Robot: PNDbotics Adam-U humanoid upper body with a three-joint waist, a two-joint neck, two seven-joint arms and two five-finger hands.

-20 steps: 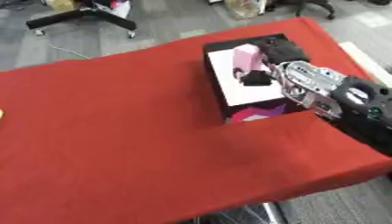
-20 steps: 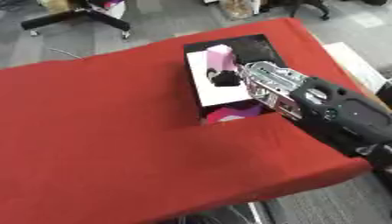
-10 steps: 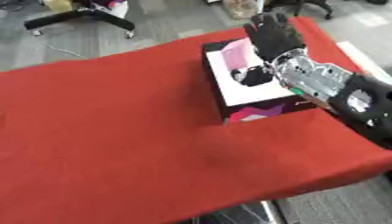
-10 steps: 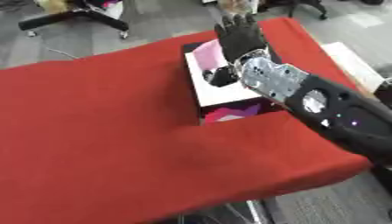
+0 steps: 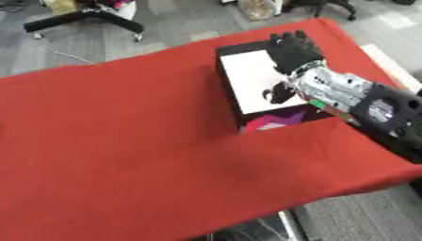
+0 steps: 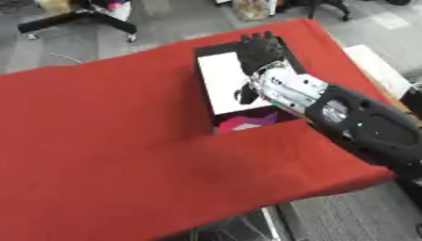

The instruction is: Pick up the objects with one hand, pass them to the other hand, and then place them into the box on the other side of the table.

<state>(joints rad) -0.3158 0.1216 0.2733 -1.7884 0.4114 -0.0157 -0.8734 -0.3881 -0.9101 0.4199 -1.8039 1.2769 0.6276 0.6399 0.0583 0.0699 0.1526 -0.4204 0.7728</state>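
Observation:
A box (image 5: 229, 96) with black walls, a white inside and a pink and purple front stands at the right of the red table (image 5: 124, 141). My right hand (image 5: 294, 51) hovers over the box's far right part, open, fingers straight and pointing away from me. It holds nothing that I can see. My black and silver forearm (image 6: 346, 115) crosses the box's right wall. My dark thumb shows against the white floor below the palm. I see no pink object in the box now. My left hand shows in neither view.
The table's right edge runs close behind the box, with a pale strip (image 5: 387, 63) beside it. Beyond the far edge lie grey floor, an office chair base (image 5: 82, 14) and a tan bundle (image 5: 260, 7). The cloth to the left of the box is bare.
My right hand was curled beside a pink object in the box; it has opened and its fingers now stand straight over the far end. The pink object is out of sight.

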